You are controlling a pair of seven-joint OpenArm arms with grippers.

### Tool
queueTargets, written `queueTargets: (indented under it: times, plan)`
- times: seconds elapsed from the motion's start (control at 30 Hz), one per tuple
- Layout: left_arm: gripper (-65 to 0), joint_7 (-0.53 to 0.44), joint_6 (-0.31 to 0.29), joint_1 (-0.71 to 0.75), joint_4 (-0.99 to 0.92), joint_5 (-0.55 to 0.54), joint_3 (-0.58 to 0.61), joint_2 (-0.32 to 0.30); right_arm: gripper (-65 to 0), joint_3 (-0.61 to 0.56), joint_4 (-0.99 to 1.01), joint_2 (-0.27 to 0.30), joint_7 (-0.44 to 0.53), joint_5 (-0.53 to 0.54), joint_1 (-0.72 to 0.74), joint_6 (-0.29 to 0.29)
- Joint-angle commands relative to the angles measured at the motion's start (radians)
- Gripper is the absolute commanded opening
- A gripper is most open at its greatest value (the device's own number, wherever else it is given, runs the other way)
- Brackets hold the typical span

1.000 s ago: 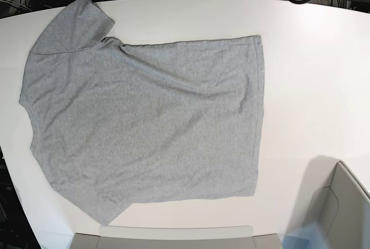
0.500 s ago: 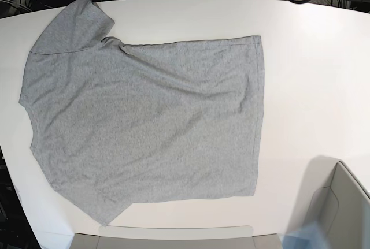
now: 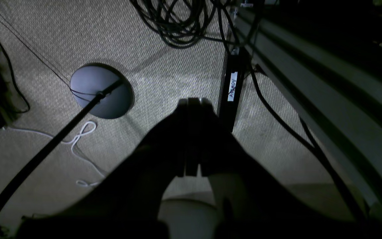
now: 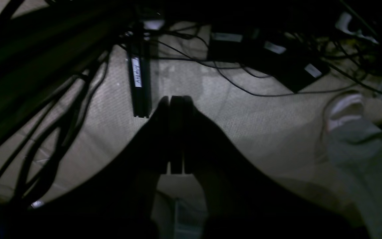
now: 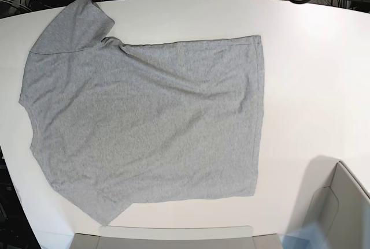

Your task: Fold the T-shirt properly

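From my station I saw the T-shirt (image 5: 144, 125) spread flat on the white table (image 5: 312, 75), plain grey side up, its hem toward the right of the base view and one sleeve reaching the table's far left corner. Soft wrinkles ran across its upper half. Both grippers showed at the far edge of that view. My left gripper (image 3: 193, 101) hung below table level, pointed at the carpeted floor (image 3: 61, 30), and its jaws were pressed together with nothing between them. Beyond it sat a round dark stand base (image 3: 101, 90) with a pole rising from it, a coil of black cables (image 3: 177, 20) and a loose white cord (image 3: 81, 139). My right gripper (image 4: 175, 98) was likewise clenched on nothing, over the same carpet, near a black rail with a white label (image 4: 138, 79) and a dark box trailing wires (image 4: 270, 59)
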State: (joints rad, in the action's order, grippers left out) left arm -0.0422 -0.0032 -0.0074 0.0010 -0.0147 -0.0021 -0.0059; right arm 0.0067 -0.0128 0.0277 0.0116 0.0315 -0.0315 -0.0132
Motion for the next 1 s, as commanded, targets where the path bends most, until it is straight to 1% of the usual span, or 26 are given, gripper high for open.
queueTargets:
  times: [0.0,0.07,0.13,0.17,0.27,0.4,0.5,0.63,0.87,0.9,0.97]
  plan:
    - [-64.9,-0.04,0.004,0.005,0.0,0.003,-0.002,-0.003,-64.7,0.003,0.0,0.004,0.026,0.029,-0.012,0.005]
    - [-64.9,-0.132,0.004,0.011,0.0,0.003,-0.002,-0.004,-64.7,0.002,0.0,0.005,0.1,0.086,-0.037,0.005]
    - [-64.9,-0.23,0.004,0.039,-0.001,0.003,-0.002,-0.004,-64.7,0.002,0.0,0.013,0.198,0.11,-0.066,0.005]
    - [-64.9,-0.282,0.002,0.056,-0.001,0.003,-0.002,-0.007,-64.7,0.002,0.004,0.025,0.256,0.112,-0.081,0.005]
    - [-64.9,-0.414,0.001,0.096,-0.001,0.003,-0.002,-0.024,-64.7,-0.003,0.003,0.031,0.41,0.112,-0.133,0.005]
    - [-64.8,-0.64,0.001,0.152,-0.001,0.003,-0.002,-0.029,-64.6,-0.006,0.004,0.033,0.621,0.11,-0.198,0.005]
    - [-64.8,-0.784,0.001,0.189,-0.001,0.003,-0.002,-0.05,-64.5,-0.004,0.006,0.033,0.729,0.11,-0.235,0.005]
    - [-64.7,-0.953,0.001,0.229,-0.001,0.003,-0.002,-0.055,-64.5,-0.001,0.006,0.033,0.856,0.11,-0.276,0.005]
    - [-64.7,-1.27,0.001,0.286,-0.001,0.006,0.003,-0.053,-64.5,-0.004,0.006,0.033,1.118,0.11,-0.341,0.005]
    - [-64.7,-1.306,0.001,0.295,-0.001,0.006,0.003,-0.052,-64.5,-0.006,0.0,0.033,1.146,0.11,-0.353,0.005]
    - [-64.7,-1.292,-0.001,0.312,0.017,0.006,0.003,-0.05,-64.5,0.0,-0.006,0.033,1.135,0.112,-0.362,0.005]
